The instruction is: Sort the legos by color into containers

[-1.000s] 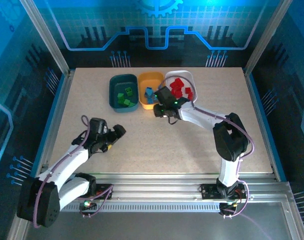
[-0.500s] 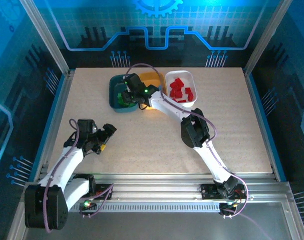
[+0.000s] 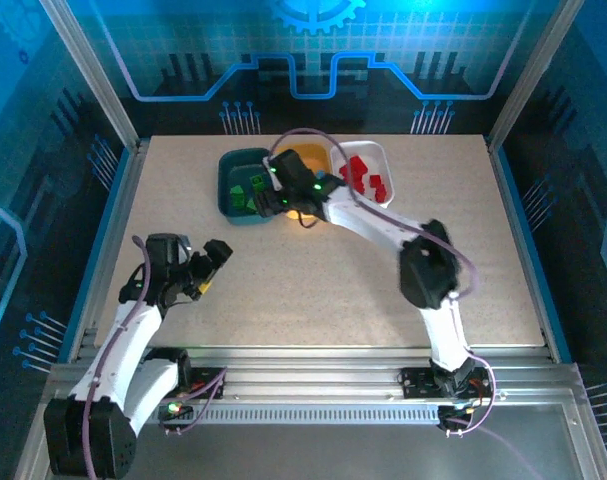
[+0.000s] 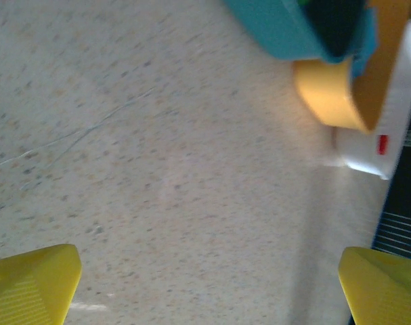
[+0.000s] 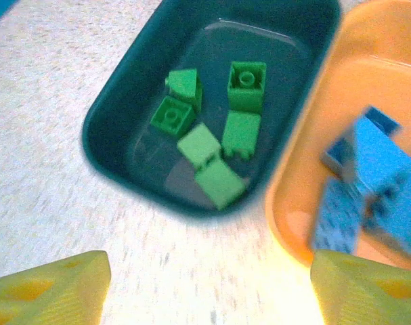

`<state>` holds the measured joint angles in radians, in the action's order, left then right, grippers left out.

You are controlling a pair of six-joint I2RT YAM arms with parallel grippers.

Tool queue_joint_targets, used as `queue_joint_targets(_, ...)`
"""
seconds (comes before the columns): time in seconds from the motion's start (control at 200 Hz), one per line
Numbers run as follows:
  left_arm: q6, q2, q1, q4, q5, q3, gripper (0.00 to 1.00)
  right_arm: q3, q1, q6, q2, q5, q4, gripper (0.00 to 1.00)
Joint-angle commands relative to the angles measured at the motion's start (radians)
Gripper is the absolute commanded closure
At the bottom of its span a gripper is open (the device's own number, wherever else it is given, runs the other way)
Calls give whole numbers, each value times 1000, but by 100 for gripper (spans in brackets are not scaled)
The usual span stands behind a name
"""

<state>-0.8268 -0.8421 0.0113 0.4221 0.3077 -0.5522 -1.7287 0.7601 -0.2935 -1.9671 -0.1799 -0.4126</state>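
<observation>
Green legos (image 5: 200,144) in teal tray (image 5: 117,101), ahead right gripper (image 5: 208,288).

The table (image 3: 313,270) is evenly lit from above in the top view, and blue light is given off by the rear panels (image 3: 313,50). In the wrist views, the orange-yellow tray (image 4: 327,101) and the light blue legos (image 5: 368,183) are smeared by blur. Glare is seen on the surface beside that tray. The green legos (image 5: 212,128) are rendered fairly sharp.
</observation>
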Motion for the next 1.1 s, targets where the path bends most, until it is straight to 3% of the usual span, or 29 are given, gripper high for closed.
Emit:
queue_joint_targets(0.0, 43, 56, 9, 32, -13, -104, 1, 283, 23, 14, 321, -13, 272, 16)
queue_joint_targets(0.065, 49, 80, 1, 23, -36, -140, 1, 436, 41, 41, 470, -28, 324, 10)
queue_joint_targets(0.1, 56, 96, -9, 18, -60, -159, 1, 498, 54, 63, 548, -51, 330, 0)
queue_joint_targets(0.21, 65, 160, -68, -43, -165, -162, 1, 623, 98, 155, 742, -135, 285, 0)
queue_joint_targets(0.29, 72, 208, -141, -161, -219, -112, 1, 688, 102, 94, 875, -135, 249, 0)
queue_joint_targets(0.365, 100, 219, -190, -132, -330, -119, 1, 764, 104, 112, 974, -154, 300, 0)
queue_joint_targets(0.51, 279, 218, -197, -129, -635, -62, 1, 816, 83, 242, 1021, -332, 332, 0)
queue_joint_targets(0.57, 403, 231, -197, -299, -703, 47, 1, 835, 52, 243, 1023, -431, 344, 0)
queue_joint_targets(0.63, 598, 245, -197, -555, -662, 187, 1, 883, -2, 248, 1031, -459, 391, 0)
queue_joint_targets(0.67, 687, 239, -197, -716, -636, 276, 1, 932, -50, 285, 1038, -424, 453, 0)
queue_joint_targets(0.745, 728, 153, -194, -975, -733, 384, 1, 1062, -181, 386, 1040, -230, 624, 0)
queue_joint_targets(0.805, 782, 24, -187, -1109, -764, 414, 1, 1145, -285, 375, 1027, -151, 723, 0)
queue_joint_targets(0.895, 803, -192, -161, -1244, -702, 413, 1, 1238, -439, 436, 997, 29, 785, 0)
queue_joint_targets(0.98, 793, -423, -132, -1505, -653, 412, 1, 1326, -526, 409, 950, 71, 906, 0)
queue_joint_targets(1.096, 841, -482, -115, -1468, -620, 352, 1, 1389, -578, 404, 859, 79, 1001, 0)
